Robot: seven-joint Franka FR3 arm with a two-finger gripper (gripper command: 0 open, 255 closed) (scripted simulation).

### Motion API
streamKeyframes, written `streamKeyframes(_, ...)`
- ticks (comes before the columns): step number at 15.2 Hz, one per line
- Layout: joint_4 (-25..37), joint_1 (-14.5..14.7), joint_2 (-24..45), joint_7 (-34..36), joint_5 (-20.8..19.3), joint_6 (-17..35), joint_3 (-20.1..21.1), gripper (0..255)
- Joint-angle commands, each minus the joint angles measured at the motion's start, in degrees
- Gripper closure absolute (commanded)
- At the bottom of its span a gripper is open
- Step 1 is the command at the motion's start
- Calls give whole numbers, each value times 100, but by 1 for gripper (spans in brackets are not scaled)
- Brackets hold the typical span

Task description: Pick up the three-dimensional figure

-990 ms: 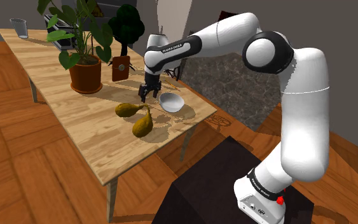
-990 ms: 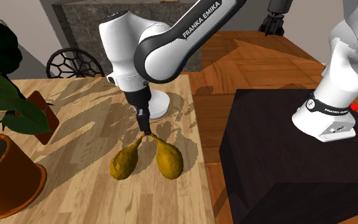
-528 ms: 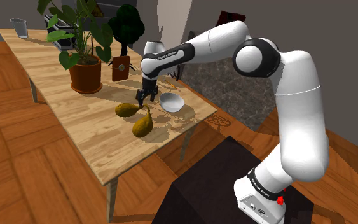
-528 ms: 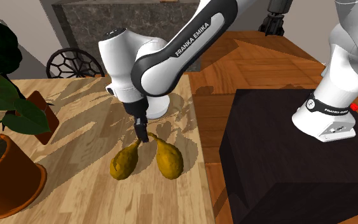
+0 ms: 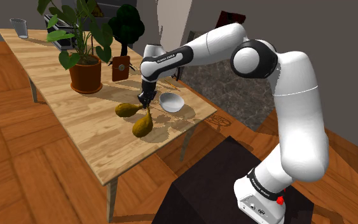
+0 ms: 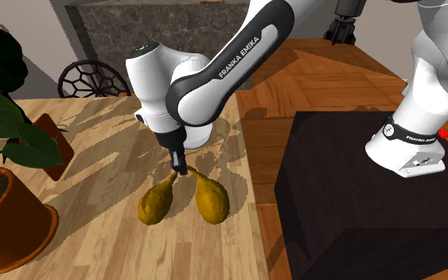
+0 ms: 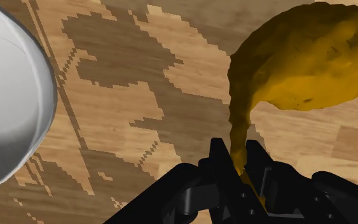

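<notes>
Gripper (image 7: 238, 156) is pointing down at the table (image 5: 101, 146), fingers pinching the thin neck of the mustard-yellow figure (image 7: 304, 57); the neck is running straight between the two black fingers, contact on both sides. In the second exterior view the gripper (image 6: 180, 169) is sitting right at the spot where two pear-shaped lobes of the figure (image 6: 212, 199) are coming together in a V. Can't tell if the lobes are one piece or two. Both lobes are lying low on the wood near the table edge facing the stand (image 6: 357, 207).

In the shoulder view the gripper (image 5: 145, 102) is hanging over the figure (image 5: 141, 125), arm stretching in from the right. White bowl (image 5: 172, 102) is sitting just beside the gripper, apart from the figure; its rim is showing as a pale curve (image 7: 6, 95) across from the figure.

Further along the table a leafy plant in a terracotta pot (image 5: 86, 75) is standing, next to it a small dark tree (image 5: 125, 28), and a glass (image 5: 20, 27) at the far end. A grey stone-faced structure is standing on the wood floor beyond the table.
</notes>
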Motion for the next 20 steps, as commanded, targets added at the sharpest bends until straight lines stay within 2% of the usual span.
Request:
streamKeyframes(1,0,1,4,0,0,3,0,255)
streamKeyframes(5,-2,-2,-3,-3,0,-2,0,255)
streamKeyframes(20,61,-22,-697,19,23,-758,23,255)
